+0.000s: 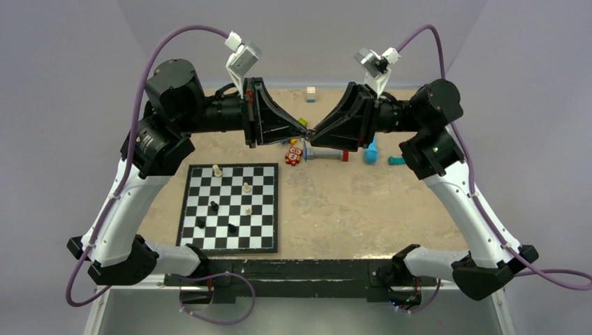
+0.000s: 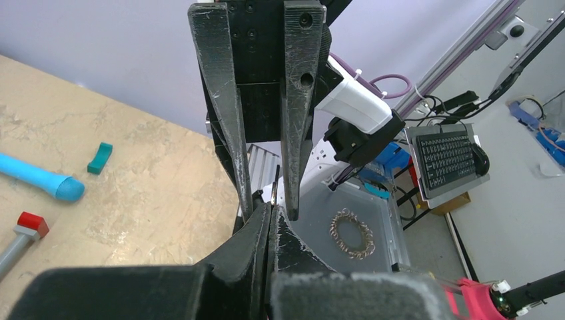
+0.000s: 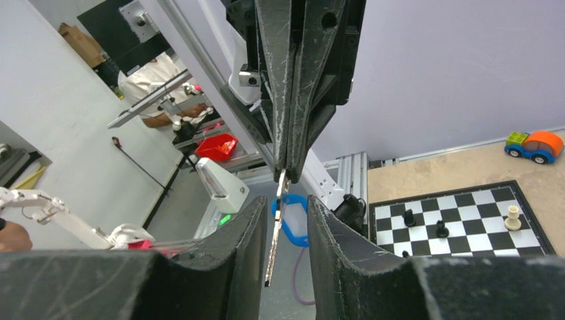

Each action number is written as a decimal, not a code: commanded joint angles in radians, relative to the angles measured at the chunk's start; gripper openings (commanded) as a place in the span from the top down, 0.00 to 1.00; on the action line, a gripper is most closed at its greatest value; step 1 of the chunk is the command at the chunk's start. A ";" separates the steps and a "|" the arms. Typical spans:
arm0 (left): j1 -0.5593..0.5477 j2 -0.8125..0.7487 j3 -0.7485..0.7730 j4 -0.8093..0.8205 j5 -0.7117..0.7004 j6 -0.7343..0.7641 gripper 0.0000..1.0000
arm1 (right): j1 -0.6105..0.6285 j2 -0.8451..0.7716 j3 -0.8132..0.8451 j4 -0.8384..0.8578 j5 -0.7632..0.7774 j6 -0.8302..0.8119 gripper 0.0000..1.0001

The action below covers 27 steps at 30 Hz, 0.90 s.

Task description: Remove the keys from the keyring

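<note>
Mid-air above table [image 1: 335,202]: left end effector [image 3: 285,167] clamped tight on keyring [image 3: 295,225]. Below it, key [image 3: 271,250] hangs edge-on, long axis 12 to 6 o'clock, between parted, empty fingers of right end effector [image 3: 285,205]. Right arm best placed to pull.

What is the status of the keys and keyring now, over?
Left gripper shut on keyring, held in mid-air. Right gripper open, straddling key. No obstruction seen.
</note>
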<state>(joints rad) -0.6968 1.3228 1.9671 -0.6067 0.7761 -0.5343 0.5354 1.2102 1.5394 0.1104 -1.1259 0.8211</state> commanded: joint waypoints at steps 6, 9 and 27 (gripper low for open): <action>-0.005 -0.015 -0.008 0.039 -0.014 -0.008 1.00 | 0.005 0.006 0.056 0.027 0.053 0.009 0.73; -0.003 -0.014 -0.008 0.036 -0.013 -0.005 1.00 | 0.007 0.010 0.060 0.028 0.059 0.009 0.75; -0.005 -0.007 -0.006 0.039 -0.045 -0.001 1.00 | 0.020 0.040 0.074 -0.013 0.064 -0.028 0.80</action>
<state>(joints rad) -0.6960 1.3224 1.9648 -0.6155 0.7444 -0.5373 0.5430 1.2499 1.5768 0.1055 -1.0836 0.8211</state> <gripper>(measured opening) 0.015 0.206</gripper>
